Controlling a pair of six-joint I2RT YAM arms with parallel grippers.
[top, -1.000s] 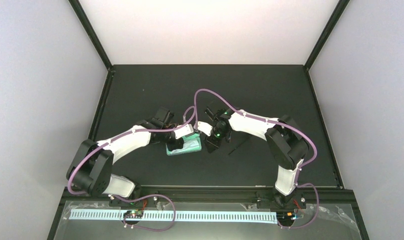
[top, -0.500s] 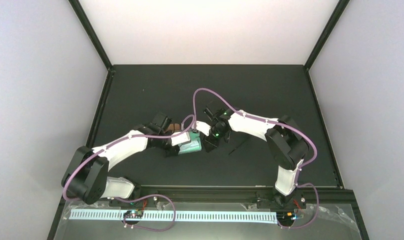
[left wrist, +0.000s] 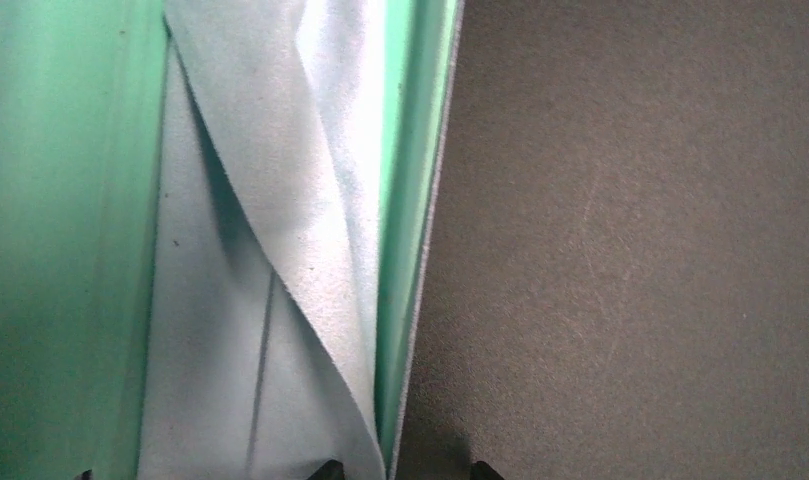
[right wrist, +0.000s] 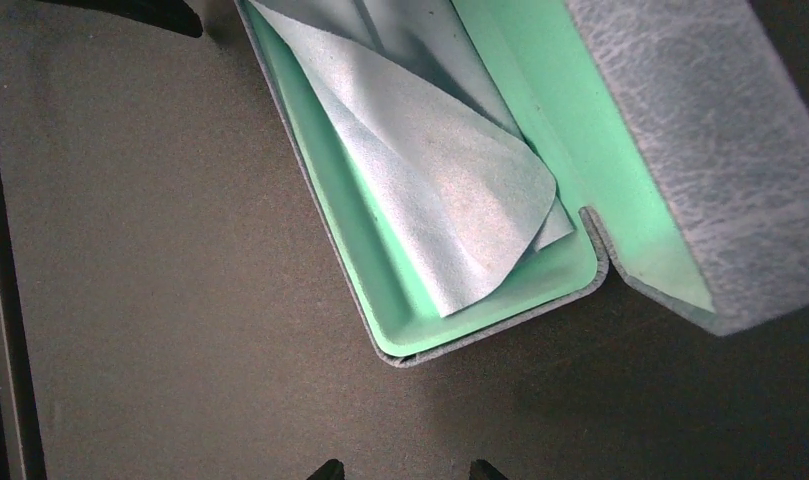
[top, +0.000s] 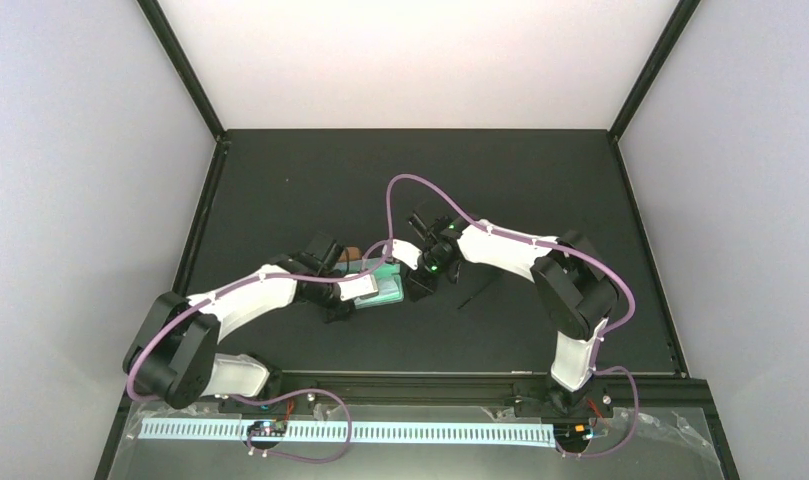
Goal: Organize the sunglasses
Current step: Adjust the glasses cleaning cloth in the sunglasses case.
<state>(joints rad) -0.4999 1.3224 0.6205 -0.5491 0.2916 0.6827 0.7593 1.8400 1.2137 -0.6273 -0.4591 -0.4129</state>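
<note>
Left arm (top: 270,285) has been shifted toward the front and slightly left over the open case (right wrist: 385,340), left jaws apart astride its rim; right jaws apart, empty. Case is being readied, cloth (right wrist: 450,190) inside; sunglasses (top: 477,290), seemingly on tabletop (top: 530,180) by right arm (top: 500,245), must be picked next.

Reddish-brown sunglasses (top: 351,252): only small brown patch visible, mid-table (top: 280,180), rest hidden; pose indiscernible. Black sunglasses (top: 477,290): thin dark shape, lying flat right of centre, barely distinct from dark surface.
</note>
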